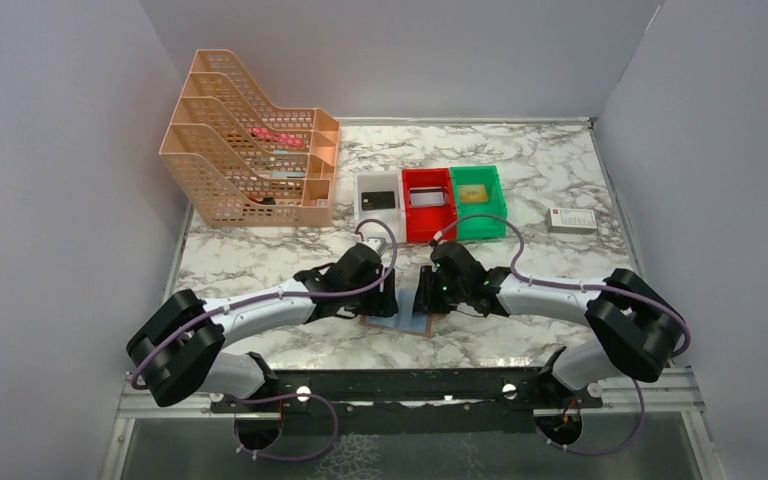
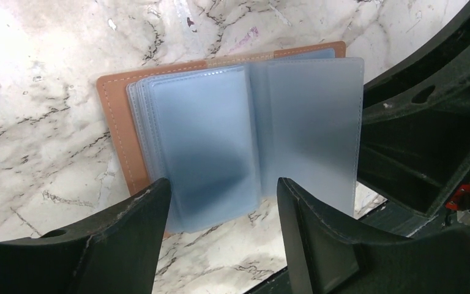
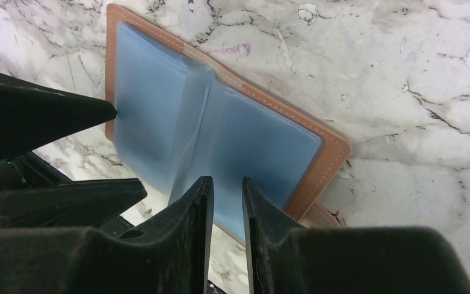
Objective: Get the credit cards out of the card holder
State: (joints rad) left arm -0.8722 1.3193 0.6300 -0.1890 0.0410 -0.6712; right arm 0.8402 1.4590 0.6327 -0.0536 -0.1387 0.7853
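Left hand (image 2: 221, 187) spread over card holder (image 2: 116, 122). Right hand (image 3: 226, 184) nearly closed, grip unclear. Tugging a sleeve (image 2: 208, 135), we'd drag it all.

A marble surface (image 1: 520, 160) lay between plain grey walls (image 1: 50, 150). At the far left stood a peach lattice rack (image 1: 225, 200) with stepped slots, a few small pink things in its upper slots. Right of it, three bins sat touching in a row: a white bin (image 1: 378, 180), a red bin (image 1: 430, 230) and a green bin (image 1: 480, 230). Further right, apart from them, a small white box (image 1: 571, 221) with a red mark lay flat.
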